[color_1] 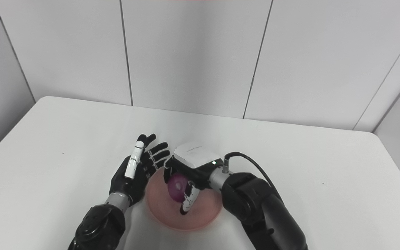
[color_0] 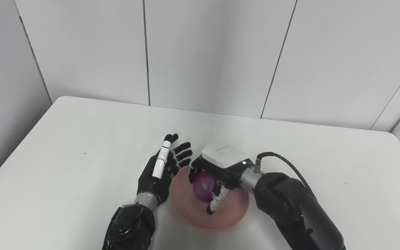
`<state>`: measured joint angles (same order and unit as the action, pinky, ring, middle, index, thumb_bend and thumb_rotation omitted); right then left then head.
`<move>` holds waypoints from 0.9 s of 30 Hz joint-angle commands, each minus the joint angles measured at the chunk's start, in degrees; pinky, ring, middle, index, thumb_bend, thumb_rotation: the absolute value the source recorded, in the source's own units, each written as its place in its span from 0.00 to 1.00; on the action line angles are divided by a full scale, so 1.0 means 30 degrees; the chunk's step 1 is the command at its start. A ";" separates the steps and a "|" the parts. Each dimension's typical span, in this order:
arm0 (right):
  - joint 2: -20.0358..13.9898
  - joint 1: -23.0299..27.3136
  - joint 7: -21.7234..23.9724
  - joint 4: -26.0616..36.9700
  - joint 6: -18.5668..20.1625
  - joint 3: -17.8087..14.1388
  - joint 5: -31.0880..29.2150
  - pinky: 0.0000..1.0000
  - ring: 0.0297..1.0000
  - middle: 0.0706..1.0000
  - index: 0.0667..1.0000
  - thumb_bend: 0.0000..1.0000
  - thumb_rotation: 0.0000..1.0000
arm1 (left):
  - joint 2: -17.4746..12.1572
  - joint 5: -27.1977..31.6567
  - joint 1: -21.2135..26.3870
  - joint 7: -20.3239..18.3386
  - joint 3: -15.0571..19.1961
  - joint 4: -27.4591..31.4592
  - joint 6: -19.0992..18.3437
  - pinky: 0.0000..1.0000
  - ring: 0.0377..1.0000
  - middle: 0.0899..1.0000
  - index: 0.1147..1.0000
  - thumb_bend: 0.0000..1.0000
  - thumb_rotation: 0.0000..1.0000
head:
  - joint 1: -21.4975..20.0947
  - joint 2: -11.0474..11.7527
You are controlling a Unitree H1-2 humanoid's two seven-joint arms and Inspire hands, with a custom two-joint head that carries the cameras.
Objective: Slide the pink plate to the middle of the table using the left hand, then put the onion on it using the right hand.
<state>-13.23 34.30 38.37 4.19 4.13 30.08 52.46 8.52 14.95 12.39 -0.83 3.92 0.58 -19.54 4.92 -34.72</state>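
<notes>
The onion (color_0: 204,186) sits directly under the right hand (color_0: 209,177), over the middle of the pink plate (color_0: 233,213), so the coming move turns on the straight drop between them. Whether the onion already rests on the plate or hangs just above it cannot be told. The right hand is curled around the onion from above, fingers on its far side and thumb on its near side, clasping it. The plate lies toward the near edge of the counter (color_0: 82,146), about midway between its left and right edges. The left hand (color_0: 163,170) stands just beside the plate's left rim, fingers spread and pointing to the far edge, holding nothing.
</notes>
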 commanded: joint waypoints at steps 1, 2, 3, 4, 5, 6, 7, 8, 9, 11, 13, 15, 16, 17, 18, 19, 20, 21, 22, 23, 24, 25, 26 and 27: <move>0.0039 0.0854 -0.0008 0.0195 0.0204 -0.0107 0.0132 0.36 0.42 0.47 0.44 0.52 0.00 | -0.0026 0.0162 0.0200 -0.0083 -0.0098 0.0421 -0.0179 0.79 0.78 0.77 0.89 0.60 0.81 | 0.0014 -0.0005; 0.0023 0.0867 0.0005 0.0168 0.0187 -0.0108 0.0189 0.35 0.42 0.47 0.44 0.52 0.00 | -0.0035 0.0166 0.0202 -0.0099 -0.0097 0.0427 -0.0198 0.80 0.78 0.77 0.89 0.60 0.81 | -0.0007 -0.0006; 0.0018 0.0872 0.0011 0.0151 0.0161 -0.0116 0.0224 0.35 0.42 0.47 0.44 0.52 0.00 | -0.0040 0.0171 0.0204 -0.0108 -0.0091 0.0428 -0.0213 0.80 0.78 0.77 0.89 0.60 0.82 | -0.0007 -0.0006; -0.0015 0.0877 0.0044 0.0177 0.0147 -0.0121 0.0297 0.34 0.42 0.47 0.44 0.52 0.00 | -0.0052 0.0174 0.0201 -0.0127 -0.0084 0.0419 -0.0204 0.80 0.79 0.77 0.89 0.60 0.82 | -0.0007 -0.0006; -0.0033 0.0877 0.0079 0.0203 0.0140 -0.0131 0.0352 0.32 0.40 0.46 0.46 0.52 0.00 | -0.0059 0.0174 0.0199 -0.0139 -0.0078 0.0414 -0.0200 0.80 0.79 0.77 0.89 0.60 0.82 | -0.0007 -0.0006; -0.0067 0.0889 0.0155 0.0243 0.0145 -0.0131 0.0416 0.32 0.40 0.46 0.46 0.52 0.00 | -0.0062 0.0161 0.0196 -0.0138 -0.0085 0.0438 -0.0221 0.80 0.79 0.77 0.89 0.60 0.82 | -0.0007 -0.0006; -0.0089 0.0898 0.0207 0.0269 0.0149 -0.0130 0.0459 0.31 0.39 0.46 0.47 0.52 0.00 | -0.0064 0.0151 0.0194 -0.0136 -0.0091 0.0457 -0.0239 0.80 0.79 0.77 0.89 0.60 0.82 | -0.0007 -0.0006; -0.0094 0.0904 0.0268 0.0285 0.0214 -0.0141 0.0524 0.30 0.39 0.46 0.47 0.52 0.00 | -0.0048 0.0144 0.0204 -0.0115 -0.0084 0.0453 -0.0245 0.81 0.79 0.77 0.89 0.59 0.83 | -0.0030 -0.0001; -0.0094 0.0907 0.0309 0.0294 0.0261 -0.0152 0.0571 0.33 0.39 0.46 0.48 0.52 0.00 | -0.0037 0.0140 0.0211 -0.0100 -0.0078 0.0446 -0.0246 0.81 0.78 0.77 0.89 0.60 0.82 | -0.0030 -0.0001; -0.0103 0.0950 0.0515 0.0367 0.0344 -0.0199 0.0564 0.34 0.39 0.45 0.49 0.52 0.00 | -0.0024 0.0147 0.0236 -0.0102 -0.0072 0.0408 -0.0220 0.80 0.78 0.77 0.89 0.60 0.82 | -0.0024 -0.0006; -0.0105 0.0998 0.0726 0.0460 0.0385 -0.0235 0.0570 0.36 0.39 0.44 0.49 0.52 0.00 | -0.0042 0.0120 0.0250 -0.0117 -0.0094 0.0391 -0.0213 0.80 0.78 0.77 0.89 0.60 0.82 | -0.0029 -0.0004; -0.0089 0.1022 0.1013 0.0613 0.0512 -0.0305 0.0546 0.37 0.42 0.43 0.48 0.52 0.00 | -0.0059 0.0125 0.0264 -0.0142 -0.0096 0.0372 -0.0193 0.80 0.78 0.77 0.89 0.60 0.82 | -0.0027 -0.0004; -0.0082 0.1018 0.1102 0.0668 0.0537 -0.0336 0.0551 0.37 0.44 0.50 0.46 0.52 0.10 | -0.0064 0.0137 0.0270 -0.0162 -0.0094 0.0359 -0.0165 0.80 0.79 0.77 0.90 0.60 0.82 | -0.0027 -0.0004; -0.0094 0.1017 0.1160 0.0690 0.0519 -0.0347 0.0581 0.37 0.45 0.51 0.48 0.61 0.15 | -0.0068 0.0144 0.0285 -0.0166 -0.0085 0.0342 -0.0151 0.80 0.79 0.77 0.90 0.60 0.82 | -0.0009 0.0019; -0.0116 0.1027 0.1227 0.0698 0.0496 -0.0343 0.0624 0.37 0.45 0.53 0.56 0.85 0.25 | -0.0072 0.0140 0.0300 -0.0158 -0.0079 0.0336 -0.0160 0.80 0.79 0.77 0.90 0.60 0.81 | -0.0009 0.0019; -0.0133 0.1040 0.1306 0.0700 0.0500 -0.0342 0.0654 0.37 0.45 0.53 0.56 0.87 0.27 | -0.0073 0.0140 0.0314 -0.0147 -0.0068 0.0336 -0.0169 0.80 0.79 0.77 0.89 0.60 0.81 | -0.0005 0.0014; -0.0140 0.1048 0.1363 0.0703 0.0503 -0.0347 0.0676 0.37 0.45 0.53 0.58 0.92 0.30 | -0.0074 0.0140 0.0322 -0.0140 -0.0061 0.0336 -0.0173 0.80 0.79 0.77 0.89 0.60 0.81 | -0.0005 0.0014; -0.0174 0.1036 0.1287 0.0687 0.0400 -0.0367 0.0681 0.37 0.45 0.53 0.59 0.95 0.31 | -0.0062 0.0163 0.0333 -0.0126 -0.0041 0.0353 -0.0190 0.80 0.79 0.77 0.89 0.60 0.81 | -0.0022 0.0013; -0.0194 0.1023 0.1223 0.0675 0.0317 -0.0387 0.0685 0.39 0.48 0.54 0.62 0.98 0.36 | -0.0052 0.0179 0.0340 -0.0118 -0.0027 0.0365 -0.0200 0.79 0.79 0.77 0.89 0.60 0.81 | -0.0022 0.0013; -0.0224 0.1044 0.1292 0.0693 0.0324 -0.0352 0.0806 0.40 0.49 0.55 0.63 0.99 0.37 | -0.0055 0.0194 0.0346 -0.0112 -0.0020 0.0388 -0.0256 0.79 0.78 0.77 0.88 0.59 0.81 | -0.0040 0.0022; -0.0241 0.1060 0.1353 0.0706 0.0351 -0.0325 0.0913 0.40 0.49 0.56 0.65 1.00 0.40 | -0.0055 0.0207 0.0349 -0.0113 -0.0012 0.0396 -0.0282 0.79 0.79 0.77 0.88 0.59 0.81 | -0.0048 0.0026; -0.0224 0.1055 0.1386 0.0713 0.0412 -0.0343 0.0946 0.41 0.50 0.57 0.67 1.00 0.41 | -0.0061 0.0199 0.0350 -0.0108 -0.0014 0.0403 -0.0316 0.79 0.79 0.77 0.88 0.60 0.81 | -0.0046 0.0036; -0.0209 0.1037 0.1376 0.0709 0.0435 -0.0387 0.0919 0.42 0.52 0.59 0.67 1.00 0.42 | -0.0072 0.0182 0.0353 -0.0110 -0.0021 0.0395 -0.0321 0.80 0.79 0.77 0.88 0.60 0.81 | -0.0046 0.0036; -0.0217 0.1030 0.1357 0.0706 0.0409 -0.0415 0.0896 0.44 0.55 0.63 0.67 1.00 0.42 | -0.0077 0.0163 0.0356 -0.0110 -0.0028 0.0380 -0.0306 0.80 0.79 0.77 0.89 0.60 0.81 | -0.0046 0.0036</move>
<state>-13.87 34.67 43.00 4.71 4.35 29.87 55.06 8.44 14.95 12.35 -0.91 4.03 0.92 -20.28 4.75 -34.63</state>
